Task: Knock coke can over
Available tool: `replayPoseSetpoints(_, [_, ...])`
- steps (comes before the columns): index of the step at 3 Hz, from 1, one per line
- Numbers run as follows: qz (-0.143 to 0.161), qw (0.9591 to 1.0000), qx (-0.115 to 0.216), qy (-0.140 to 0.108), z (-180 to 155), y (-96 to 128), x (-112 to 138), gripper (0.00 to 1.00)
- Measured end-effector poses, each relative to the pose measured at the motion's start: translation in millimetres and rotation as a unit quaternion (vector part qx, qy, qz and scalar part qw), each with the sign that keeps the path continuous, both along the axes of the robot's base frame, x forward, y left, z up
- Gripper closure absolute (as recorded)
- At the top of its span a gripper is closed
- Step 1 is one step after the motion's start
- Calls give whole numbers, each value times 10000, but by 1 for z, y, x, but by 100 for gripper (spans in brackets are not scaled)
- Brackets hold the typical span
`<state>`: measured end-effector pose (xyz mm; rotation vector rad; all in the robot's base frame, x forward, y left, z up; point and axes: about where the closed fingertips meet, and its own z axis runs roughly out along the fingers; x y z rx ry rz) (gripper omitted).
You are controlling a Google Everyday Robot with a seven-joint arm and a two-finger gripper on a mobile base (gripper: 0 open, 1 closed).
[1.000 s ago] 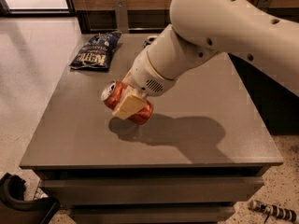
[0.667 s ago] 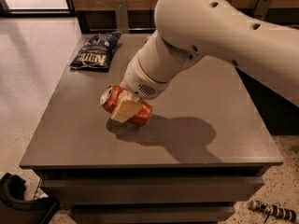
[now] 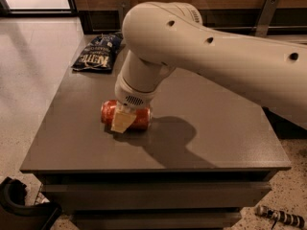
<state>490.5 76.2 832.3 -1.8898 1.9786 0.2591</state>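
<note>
The hand [image 3: 123, 120] sits over the coke can [image 3: 108, 113], which lies sideways on the table [image 3: 225, 143]

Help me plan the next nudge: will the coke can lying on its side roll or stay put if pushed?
Lying on its side on the flat table, the coke can would probably roll if nudged across its length. Pushed end-on, it would more likely slide. The claw, right over its middle, may be blocking that.
</note>
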Motion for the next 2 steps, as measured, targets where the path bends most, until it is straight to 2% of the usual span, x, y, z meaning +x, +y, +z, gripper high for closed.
replayPoseSetpoints(2, [2, 10000, 18, -36, 5, -1, -2, 52])
